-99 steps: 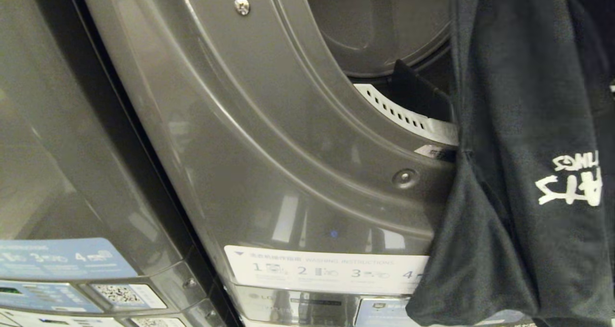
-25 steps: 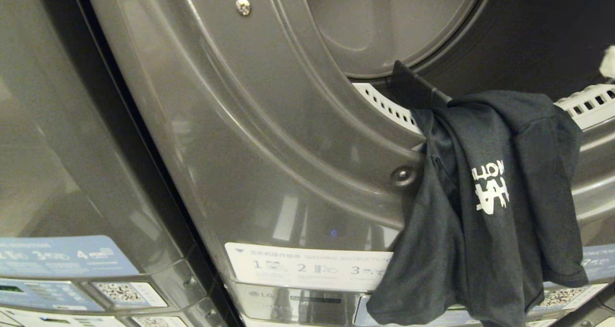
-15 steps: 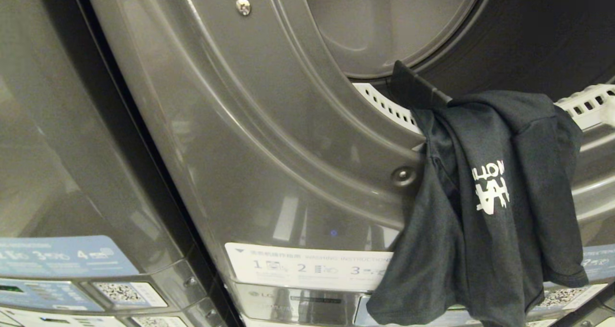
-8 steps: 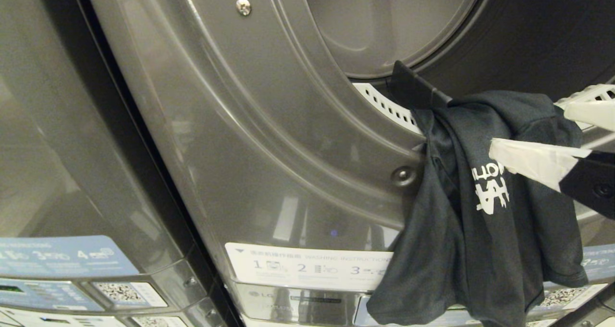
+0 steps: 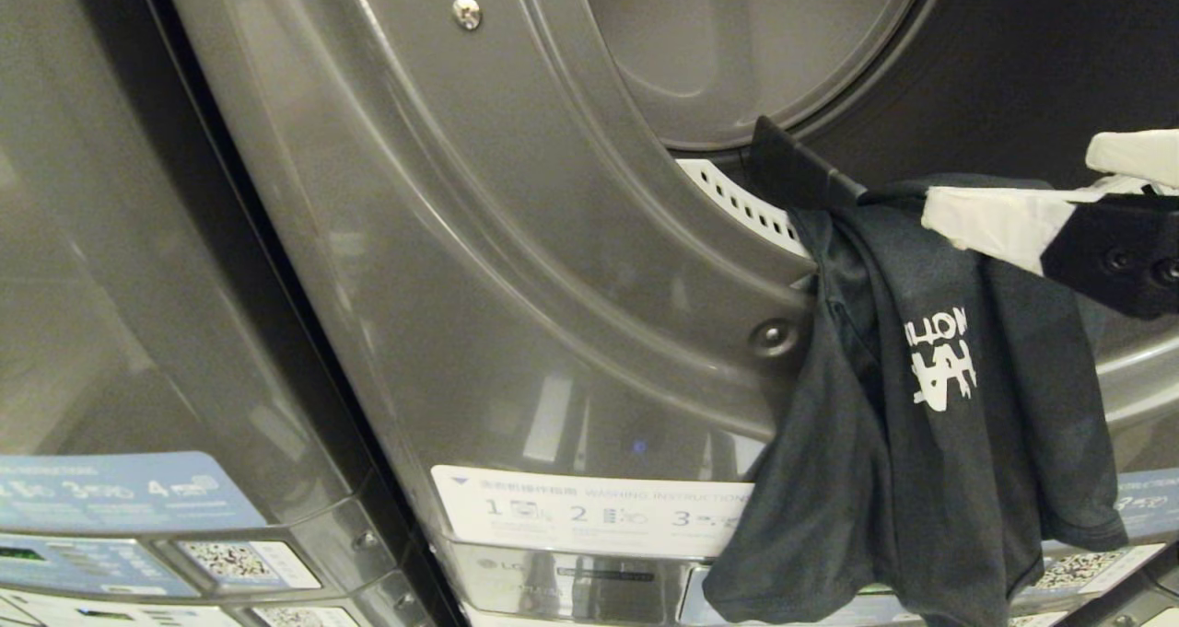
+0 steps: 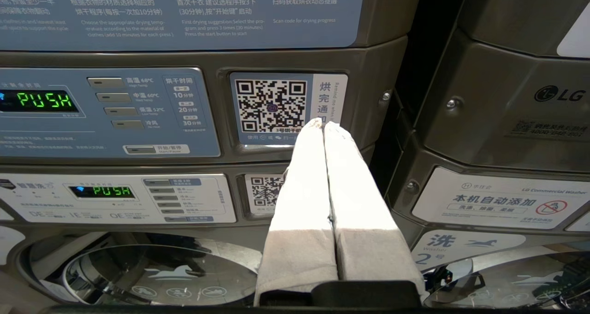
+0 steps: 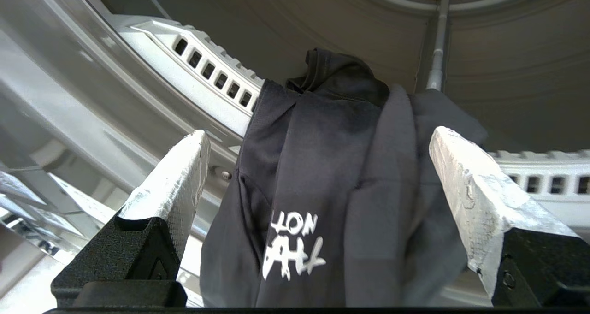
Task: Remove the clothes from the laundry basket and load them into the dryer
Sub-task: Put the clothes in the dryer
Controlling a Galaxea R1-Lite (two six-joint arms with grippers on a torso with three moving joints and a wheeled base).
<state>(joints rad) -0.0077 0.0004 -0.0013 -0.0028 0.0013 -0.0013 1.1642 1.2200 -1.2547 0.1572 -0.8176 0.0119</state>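
The right gripper (image 7: 318, 175) has two long tapering fingers (image 7: 177, 185) wrapped in white tape, rough and creased at the surface, worn grey at the edges; each finger seats in a matt black angular mount (image 7: 124, 258) with a textured face; the mount beside the dryer opening (image 5: 1013, 84) in the head view carries small round screw recesses (image 5: 1119, 261); the left gripper (image 6: 323, 126) bears the same white-wrapped fingers, greyer toward the base, set in a black bar (image 6: 364, 291).
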